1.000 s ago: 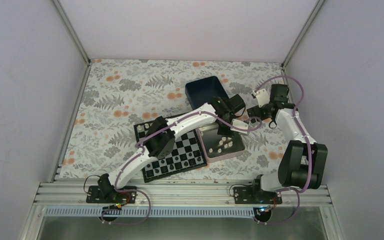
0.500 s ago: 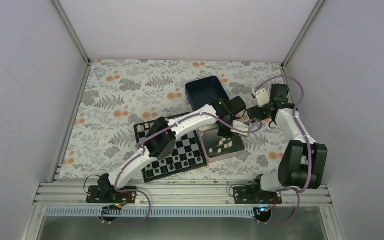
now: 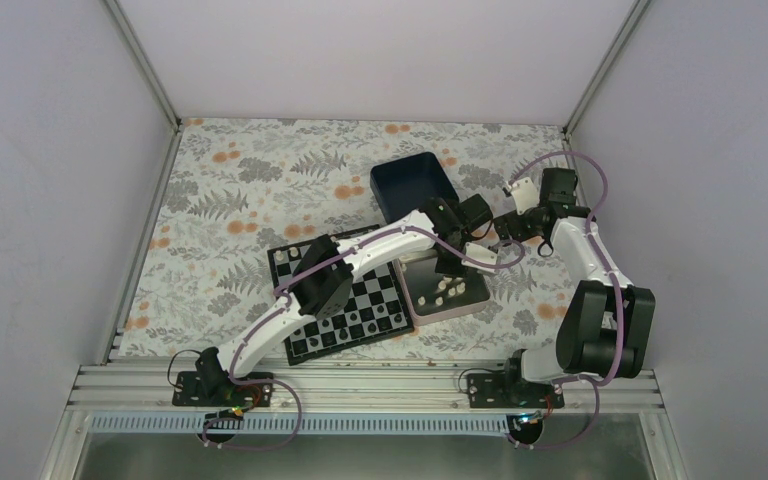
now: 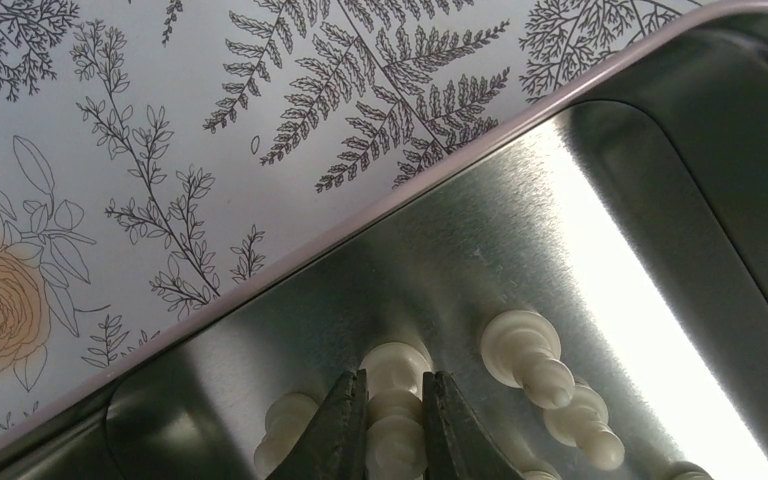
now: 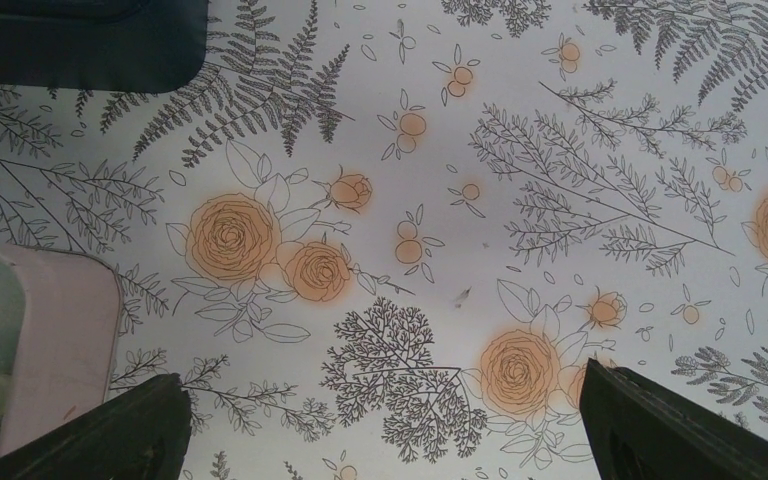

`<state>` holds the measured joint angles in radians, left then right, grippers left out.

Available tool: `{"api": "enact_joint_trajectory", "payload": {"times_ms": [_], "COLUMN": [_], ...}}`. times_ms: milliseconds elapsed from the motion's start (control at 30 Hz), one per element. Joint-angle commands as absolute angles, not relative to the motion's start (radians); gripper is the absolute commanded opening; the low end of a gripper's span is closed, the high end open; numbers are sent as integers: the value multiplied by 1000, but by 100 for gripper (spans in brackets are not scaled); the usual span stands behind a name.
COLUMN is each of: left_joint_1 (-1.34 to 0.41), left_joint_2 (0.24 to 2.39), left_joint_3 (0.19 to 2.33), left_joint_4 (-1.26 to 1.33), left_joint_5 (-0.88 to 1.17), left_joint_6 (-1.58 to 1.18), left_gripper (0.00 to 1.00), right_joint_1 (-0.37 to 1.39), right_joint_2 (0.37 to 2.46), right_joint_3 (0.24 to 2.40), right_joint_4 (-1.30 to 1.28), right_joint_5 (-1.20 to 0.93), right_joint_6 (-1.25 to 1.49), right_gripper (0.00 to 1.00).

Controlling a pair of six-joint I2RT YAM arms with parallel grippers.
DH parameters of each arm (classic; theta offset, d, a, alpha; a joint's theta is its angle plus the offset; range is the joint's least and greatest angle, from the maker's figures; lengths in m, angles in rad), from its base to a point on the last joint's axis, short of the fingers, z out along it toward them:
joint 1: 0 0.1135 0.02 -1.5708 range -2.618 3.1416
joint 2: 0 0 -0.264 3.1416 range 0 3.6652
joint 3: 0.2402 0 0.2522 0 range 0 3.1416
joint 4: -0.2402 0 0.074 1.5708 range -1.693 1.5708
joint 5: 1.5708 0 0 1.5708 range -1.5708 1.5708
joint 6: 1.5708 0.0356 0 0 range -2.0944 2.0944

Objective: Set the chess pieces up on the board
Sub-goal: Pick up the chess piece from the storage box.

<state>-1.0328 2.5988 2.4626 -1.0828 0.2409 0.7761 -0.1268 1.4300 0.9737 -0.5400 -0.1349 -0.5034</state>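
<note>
The checkered board (image 3: 372, 290) lies on the flowered cloth, partly under my left arm. Several cream chess pieces (image 3: 449, 290) lie in the silver tin (image 3: 472, 299) to its right. In the left wrist view my left gripper (image 4: 393, 388) is down inside the tin (image 4: 580, 200), and its fingers (image 4: 345, 420) are pinched on one lying cream piece (image 4: 396, 362). Other cream pieces (image 4: 525, 355) lie beside it. My right gripper (image 5: 385, 400) is open and empty above the bare cloth, just right of the tin (image 5: 50, 330). It also shows in the top view (image 3: 505, 228).
A dark blue square box (image 3: 415, 180) stands behind the tin, close to both wrists; its corner shows in the right wrist view (image 5: 80, 40). Small black pieces (image 3: 345, 325) stand along the board's near edge. Grey walls enclose the table.
My left gripper has closed further but stayed in place in the tin. The right arm has barely moved.
</note>
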Motion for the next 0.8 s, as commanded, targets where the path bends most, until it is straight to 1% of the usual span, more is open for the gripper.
{"api": "enact_joint_trajectory", "payload": {"times_ms": [0,233,433,533,767], "left_joint_1": [-1043,-1045,-1044,-1027,-923], "left_joint_2": [2615,2555,2423,2320,2007], "left_joint_3": [2493,2531,2478,2387,2023], "left_joint_4": [-1088,-1104,-1159,-1153,-1031], "left_joint_5": [235,211,136,102,18], "left_joint_6": [783,789,792,784,774], "left_gripper": [7,7,7,7,7], "right_joint_1": [-132,-133,-133,-132,-133], "right_joint_2": [1430,1432,1434,1439,1440], "right_joint_3": [994,994,992,993,996], "right_joint_4": [-537,-538,-537,-537,-540], "right_joint_5": [-153,-151,-142,-140,-139], "right_joint_6": [-509,-509,-508,-507,-505], "right_gripper": [100,100,100,100,100]}}
